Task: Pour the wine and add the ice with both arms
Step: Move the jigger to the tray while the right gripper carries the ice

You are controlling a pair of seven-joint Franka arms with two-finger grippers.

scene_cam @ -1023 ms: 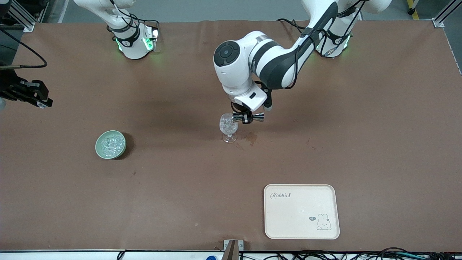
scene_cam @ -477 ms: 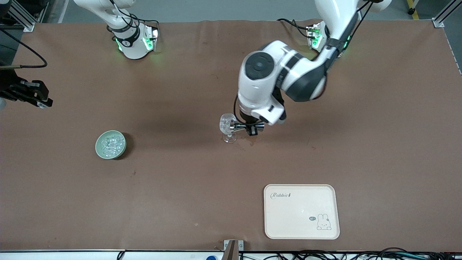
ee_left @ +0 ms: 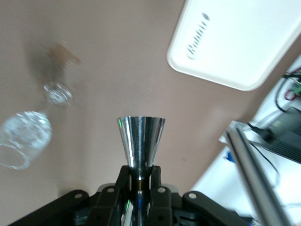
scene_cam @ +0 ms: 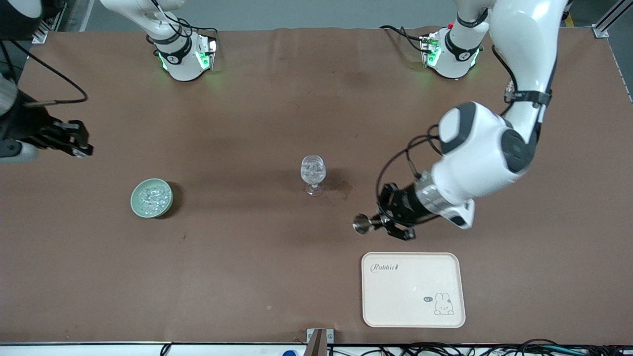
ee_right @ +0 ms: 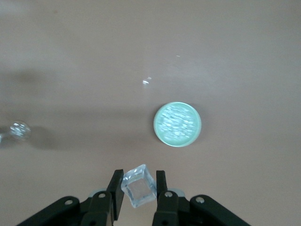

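A clear wine glass (scene_cam: 313, 173) with ice in its bowl stands upright mid-table; it also shows in the left wrist view (ee_left: 26, 136). My left gripper (scene_cam: 390, 223) is shut on a steel jigger (scene_cam: 363, 223) and holds it on its side over bare table between the glass and the tray. In the left wrist view the jaws (ee_left: 139, 172) clamp the jigger's (ee_left: 140, 143) waist. My right gripper (scene_cam: 74, 143) is up in the air at the right arm's end of the table. In the right wrist view it (ee_right: 138, 181) is shut on a clear ice cube (ee_right: 138, 187).
A green bowl (scene_cam: 152, 198) of ice sits toward the right arm's end of the table and also shows in the right wrist view (ee_right: 177, 124). A cream tray (scene_cam: 413, 289) lies near the front edge. A dark stain (scene_cam: 342, 187) marks the mat beside the glass. A small chip (ee_right: 146, 81) glints on the mat.
My left arm has swung the jigger away from the wine glass's rim, toward the tray. My right gripper has shifted slightly toward the table's middle.
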